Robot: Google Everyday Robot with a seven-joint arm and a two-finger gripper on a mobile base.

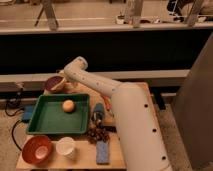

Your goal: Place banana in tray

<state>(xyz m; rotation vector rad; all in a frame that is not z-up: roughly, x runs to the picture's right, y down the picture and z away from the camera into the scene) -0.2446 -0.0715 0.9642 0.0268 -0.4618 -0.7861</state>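
Note:
The large green tray lies on the left half of the wooden table. A round orange fruit sits in its back part. My white arm reaches from the lower right up to a bend at the table's back left. My gripper is at the arm's end, just behind the tray's back rim and next to a dark red bowl. Most of the gripper is hidden by the arm. I cannot make out a banana anywhere in view.
An orange bowl and a white cup stand in front of the tray. Dark grapes, a blue sponge and a grey-blue can lie to its right. A small blue flat box is at the left edge.

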